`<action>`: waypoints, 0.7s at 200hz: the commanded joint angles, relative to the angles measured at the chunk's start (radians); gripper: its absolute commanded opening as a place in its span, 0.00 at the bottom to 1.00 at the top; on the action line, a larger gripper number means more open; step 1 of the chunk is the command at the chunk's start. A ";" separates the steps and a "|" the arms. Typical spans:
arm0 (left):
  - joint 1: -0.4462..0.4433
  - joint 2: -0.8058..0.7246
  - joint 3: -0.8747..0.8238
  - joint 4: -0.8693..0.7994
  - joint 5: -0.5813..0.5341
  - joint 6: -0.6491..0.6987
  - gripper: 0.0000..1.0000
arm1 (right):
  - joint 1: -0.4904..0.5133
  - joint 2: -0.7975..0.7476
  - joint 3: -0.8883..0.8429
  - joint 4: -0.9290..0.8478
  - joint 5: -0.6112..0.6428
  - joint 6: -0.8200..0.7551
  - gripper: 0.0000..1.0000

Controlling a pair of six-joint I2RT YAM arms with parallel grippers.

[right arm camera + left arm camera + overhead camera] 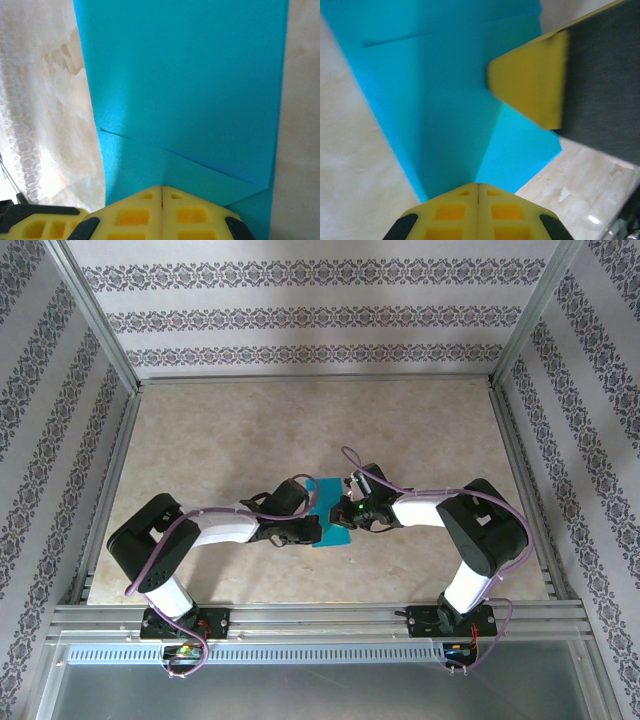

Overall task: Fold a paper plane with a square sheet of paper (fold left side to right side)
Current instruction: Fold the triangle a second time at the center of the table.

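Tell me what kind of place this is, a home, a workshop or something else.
Probably a lab robot test cell, not a home: the left arm and right arm are bolted to an aluminium frame rail, and wallpaper-patterned panels box in the marble-look tabletop on three sides.

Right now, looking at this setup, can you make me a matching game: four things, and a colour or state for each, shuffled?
Things:
1 paper
2 left gripper
3 table
4 walls

Colour or state:
A patterned stripes
B teal-blue, creased
C shut, yellow tips
D beige, marbled

Pairs: 1-B, 2-C, 3-D, 4-A
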 commanded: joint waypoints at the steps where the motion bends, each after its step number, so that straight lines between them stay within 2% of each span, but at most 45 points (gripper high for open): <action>1: 0.014 -0.017 0.051 -0.019 0.039 0.017 0.04 | 0.008 0.036 -0.035 -0.047 0.032 -0.005 0.00; 104: 0.039 0.097 0.074 0.014 0.092 0.034 0.04 | 0.017 0.060 -0.018 -0.061 0.042 -0.008 0.00; 140: 0.039 0.102 0.043 0.007 0.069 0.035 0.03 | 0.017 0.064 -0.012 -0.073 0.042 -0.013 0.00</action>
